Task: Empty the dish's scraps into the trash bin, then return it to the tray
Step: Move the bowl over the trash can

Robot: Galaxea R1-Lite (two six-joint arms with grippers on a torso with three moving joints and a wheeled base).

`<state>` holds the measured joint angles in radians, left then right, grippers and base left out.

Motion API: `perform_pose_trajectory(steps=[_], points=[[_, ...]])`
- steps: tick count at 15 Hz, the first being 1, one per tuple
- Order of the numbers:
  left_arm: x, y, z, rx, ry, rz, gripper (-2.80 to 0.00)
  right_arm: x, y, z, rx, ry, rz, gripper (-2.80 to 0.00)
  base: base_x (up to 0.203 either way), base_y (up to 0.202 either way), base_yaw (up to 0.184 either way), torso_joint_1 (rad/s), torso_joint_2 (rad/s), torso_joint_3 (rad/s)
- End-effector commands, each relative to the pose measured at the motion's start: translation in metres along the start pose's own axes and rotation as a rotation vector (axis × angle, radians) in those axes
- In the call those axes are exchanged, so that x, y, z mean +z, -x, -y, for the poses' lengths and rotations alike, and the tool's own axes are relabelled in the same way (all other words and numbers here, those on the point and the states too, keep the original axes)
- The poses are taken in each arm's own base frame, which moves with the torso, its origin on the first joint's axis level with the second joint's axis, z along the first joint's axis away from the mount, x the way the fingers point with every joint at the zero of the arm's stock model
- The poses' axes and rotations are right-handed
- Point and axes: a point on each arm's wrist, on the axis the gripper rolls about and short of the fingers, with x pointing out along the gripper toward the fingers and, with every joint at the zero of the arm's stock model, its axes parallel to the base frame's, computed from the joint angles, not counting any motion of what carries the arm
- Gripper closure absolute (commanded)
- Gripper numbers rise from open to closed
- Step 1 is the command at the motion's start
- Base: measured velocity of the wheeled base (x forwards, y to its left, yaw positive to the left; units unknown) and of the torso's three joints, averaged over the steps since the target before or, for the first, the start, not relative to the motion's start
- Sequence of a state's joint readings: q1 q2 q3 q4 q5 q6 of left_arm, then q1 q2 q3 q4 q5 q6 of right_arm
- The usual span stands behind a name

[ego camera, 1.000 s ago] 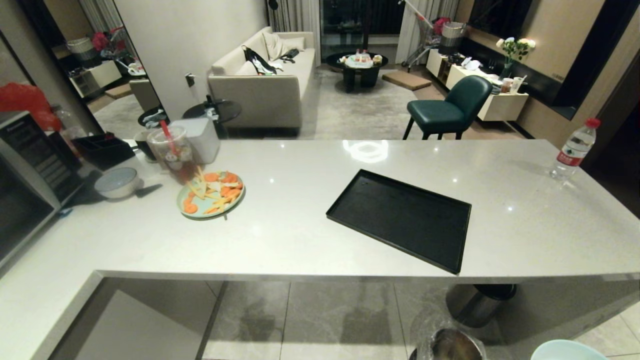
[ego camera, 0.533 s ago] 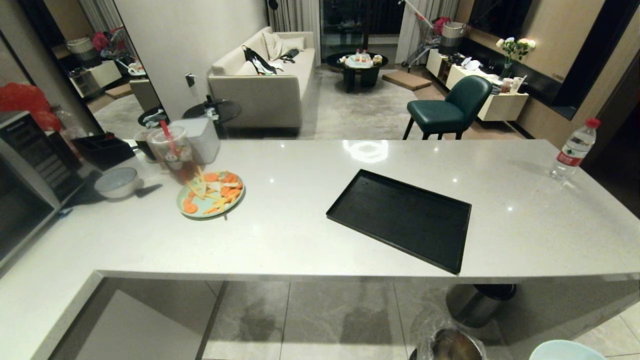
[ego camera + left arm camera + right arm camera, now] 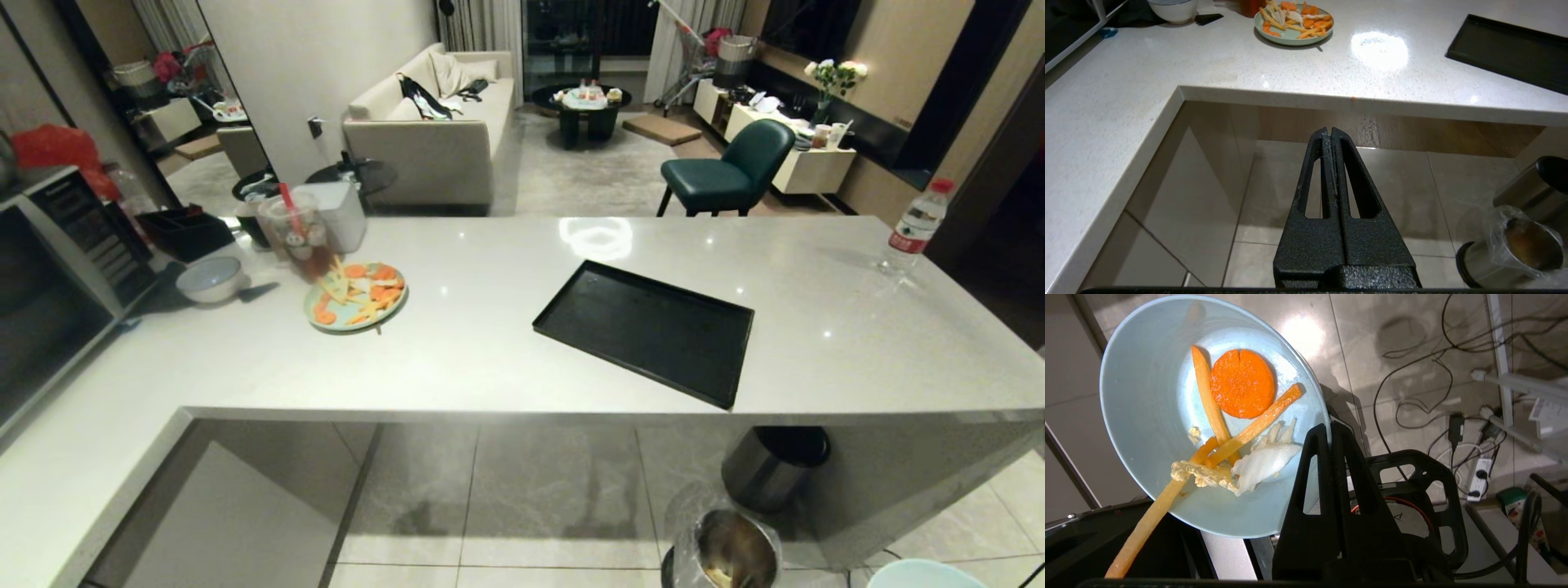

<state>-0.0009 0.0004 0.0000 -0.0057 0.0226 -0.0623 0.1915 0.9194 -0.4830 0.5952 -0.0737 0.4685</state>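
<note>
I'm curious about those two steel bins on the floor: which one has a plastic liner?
The nearer bin, standing open with clear plastic over its rim and some scraps inside. The other bin, tucked under the counter, has a black lid and no liner showing.

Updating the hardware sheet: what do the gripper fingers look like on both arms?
Left gripper and right gripper match: matte black, grainy-textured fingers, each a tapering triangular frame with one long cut-out slot, widening to a solid black base. No markings or cables visible on the fingers.
</note>
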Motion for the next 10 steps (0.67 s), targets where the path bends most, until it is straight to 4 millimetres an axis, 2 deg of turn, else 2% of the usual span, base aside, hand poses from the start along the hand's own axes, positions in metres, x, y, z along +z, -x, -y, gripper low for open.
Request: perform_pose_trajectory(steps=[1, 3, 10], points=[[0.0001, -0.0001, 0.0, 0.001, 0.001, -0.001, 0.0, -0.0003, -0.0007, -0.0001, 0.0, 0.0, -0.01, 0.0, -0.197, 0.0, -0.003, 0.002, 0.0, 0.002], [0.0001, -0.0001, 0.0, 0.001, 0.001, -0.001, 0.0, -0.0008, -0.0009, 0.0002, 0.0, 0.0, -0.01, 0.0, -0.164, 0.0, 0.0, -0.004, 0.0, 0.006], [0.0001, -0.0001, 0.0, 0.001, 0.001, -0.001, 0.0, 0.0012, 0.0013, -0.0008, 0.013, 0.0, 0.001, 0.0, 0.0, 0.0, 0.0, 0.004, 0.0, 0.0]])
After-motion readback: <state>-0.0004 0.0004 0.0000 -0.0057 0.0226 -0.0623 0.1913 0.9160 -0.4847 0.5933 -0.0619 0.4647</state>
